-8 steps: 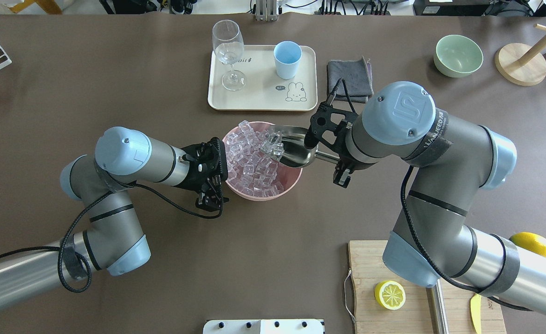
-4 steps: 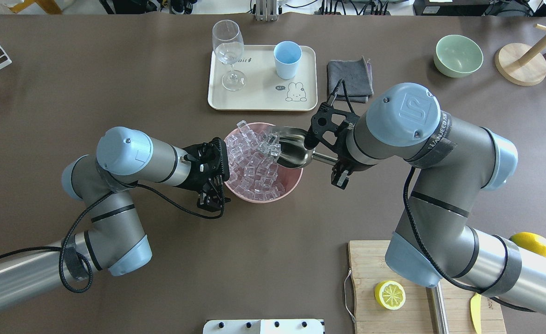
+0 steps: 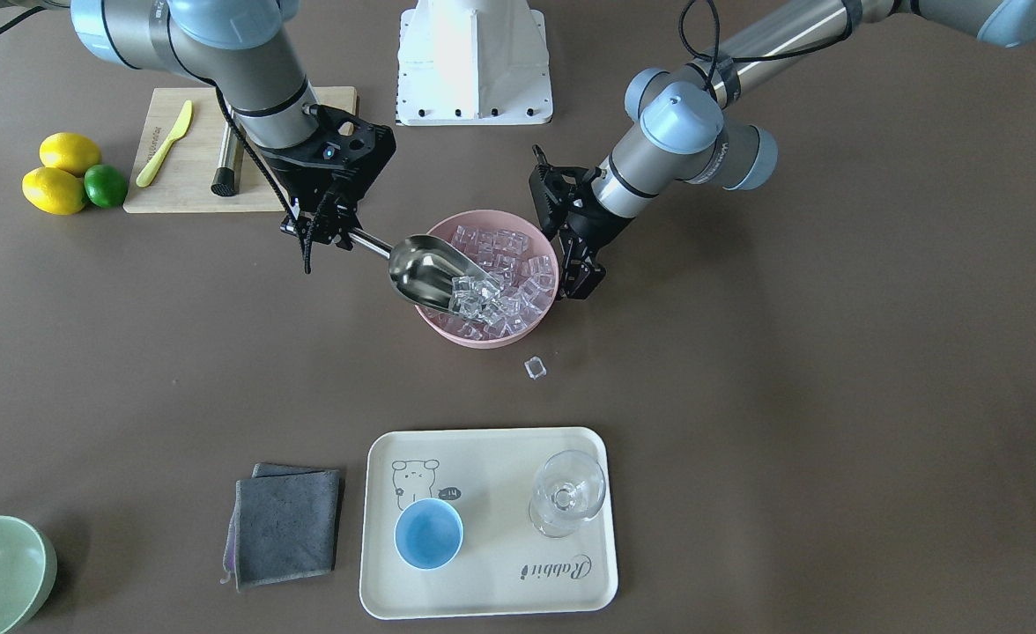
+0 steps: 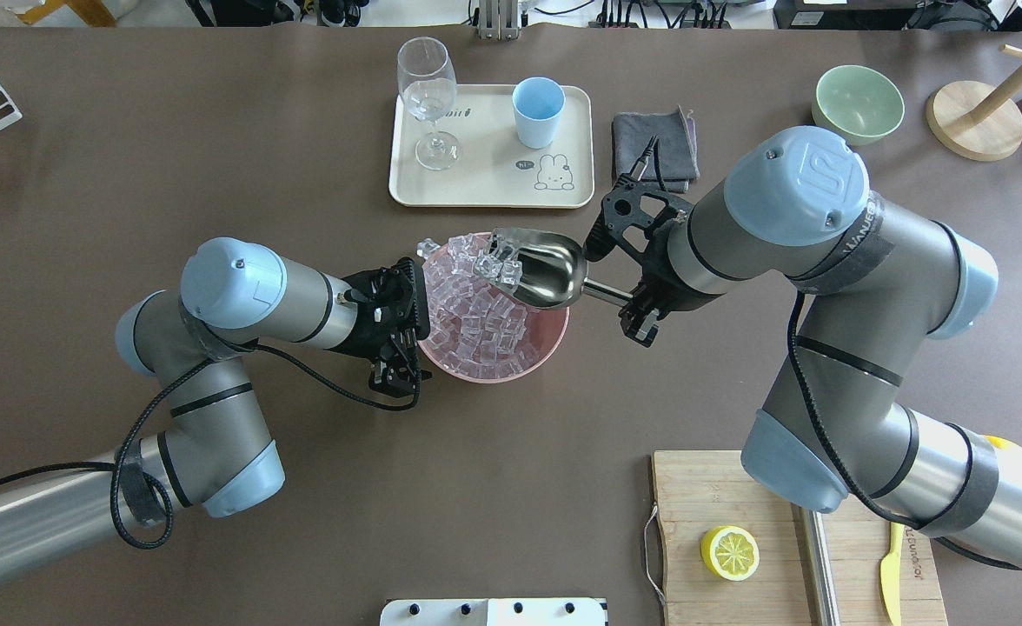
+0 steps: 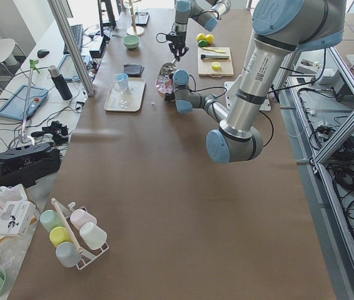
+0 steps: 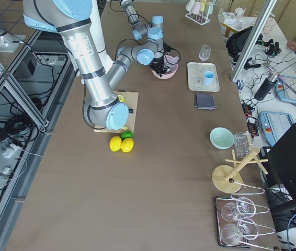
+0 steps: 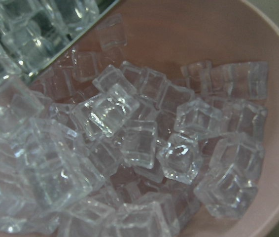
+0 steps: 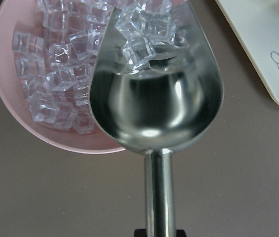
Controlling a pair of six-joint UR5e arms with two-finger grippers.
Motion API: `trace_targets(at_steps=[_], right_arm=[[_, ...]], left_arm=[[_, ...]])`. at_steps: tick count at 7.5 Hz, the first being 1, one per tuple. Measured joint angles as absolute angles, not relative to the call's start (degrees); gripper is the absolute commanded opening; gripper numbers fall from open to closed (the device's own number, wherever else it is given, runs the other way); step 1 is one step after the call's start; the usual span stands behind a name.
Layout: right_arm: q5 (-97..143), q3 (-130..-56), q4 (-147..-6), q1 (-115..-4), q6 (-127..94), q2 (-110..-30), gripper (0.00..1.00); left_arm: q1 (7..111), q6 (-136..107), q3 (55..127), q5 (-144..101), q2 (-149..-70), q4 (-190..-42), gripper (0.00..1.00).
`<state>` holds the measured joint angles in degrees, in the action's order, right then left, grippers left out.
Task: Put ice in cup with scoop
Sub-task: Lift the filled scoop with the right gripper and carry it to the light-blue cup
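Note:
My right gripper is shut on the rod handle of the silver scoop. The scoop hangs over the far side of the pink bowl, tilted tip-down, with several ice cubes at its tip. The bowl is full of ice. One cube lies on the table beyond the bowl. My left gripper is open at the bowl's left rim; its fingertips are hidden. The light-blue cup stands empty on the cream tray, apart from both grippers.
A clear stemmed glass shares the tray. A grey cloth lies right of the tray and a pale green bowl farther right. A cutting board with a lemon half and yellow knife is at the front right.
The right arm has turned the scoop a little over the bowl with cubes in its tip. A cube now lies outside the bowl. The left arm has held still.

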<state>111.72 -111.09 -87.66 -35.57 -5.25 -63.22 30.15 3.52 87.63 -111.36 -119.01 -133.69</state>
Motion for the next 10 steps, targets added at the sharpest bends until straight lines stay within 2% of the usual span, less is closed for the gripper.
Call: trace_targets(at_steps=[6, 10], right_arm=[[117.5, -111.1, -74.0, -38.5, -11.4, -68.4, 0.00], [124.2, -108.9, -82.7, -48.7, -11.9, -65.4, 0.00]], left_arm=[[30.1, 3.6, 87.6, -111.5, -118.9, -133.7, 0.99], [30.5, 7.2, 88.8, -113.8, -118.3, -132.2, 0.99]])
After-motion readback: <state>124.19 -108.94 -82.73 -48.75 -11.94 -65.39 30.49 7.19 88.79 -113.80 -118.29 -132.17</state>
